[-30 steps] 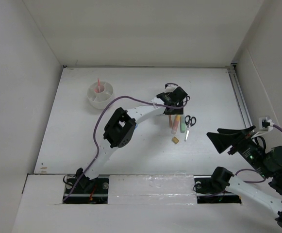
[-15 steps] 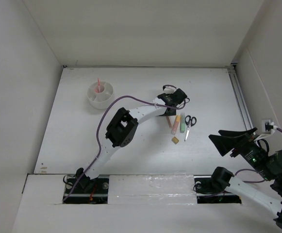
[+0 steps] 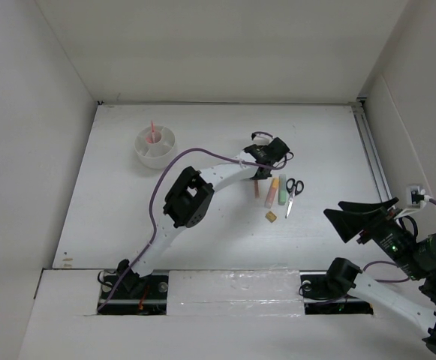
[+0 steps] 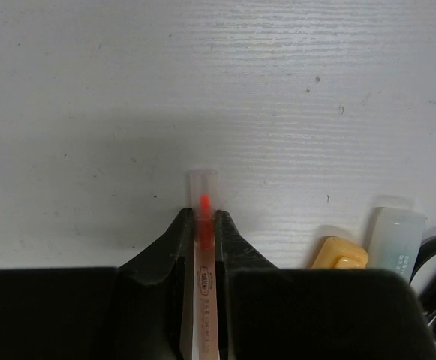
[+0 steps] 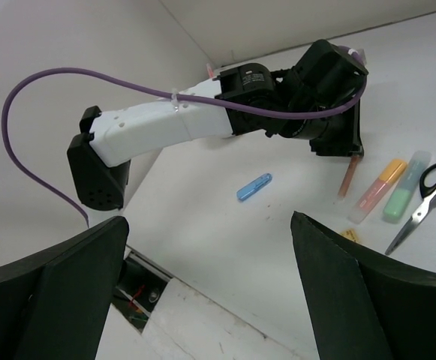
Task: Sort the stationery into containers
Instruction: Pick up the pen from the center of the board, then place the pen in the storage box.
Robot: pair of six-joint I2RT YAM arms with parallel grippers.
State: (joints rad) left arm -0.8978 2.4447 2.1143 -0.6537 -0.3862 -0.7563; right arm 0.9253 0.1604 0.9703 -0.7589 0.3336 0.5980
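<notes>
Pen: a thin orange pen (image 4: pixel 203 262) is being held about flat, just beside the row of highlighters. Whether it is touching the table cannot be told.
Left gripper: the left gripper (image 4: pixel 204 221) is pinching the pen between its two closed fingers, along the shaft near the cap. Holding it this way is keeping the pen about level; it will probably go into a compartment end first.
Items waiting: an orange highlighter (image 3: pixel 271 190), a green highlighter (image 3: pixel 283 190) and black-handled scissors (image 3: pixel 293 189) are lying side by side. A small tan eraser (image 3: pixel 271 216) is lying just in front of them, and a blue capsule (image 5: pixel 254 187) is lying apart, nearer the arm bases.
Cup: the white divided cup (image 3: pixel 144 152) is standing well apart at the far left, with one pink pen (image 3: pixel 152 129) leaning in it.
Right gripper: the right gripper (image 5: pixel 208 219) is hovering with its jaws spread wide and nothing between them, off to the right of the items, which is leaving the left arm room to work.
Step in hand: judging by the grip, the orange pen is being picked up for carrying across to the cup.
Risk: a thin shaft in a narrow pinch may swing or slip — the carry calls for a steady path.
</notes>
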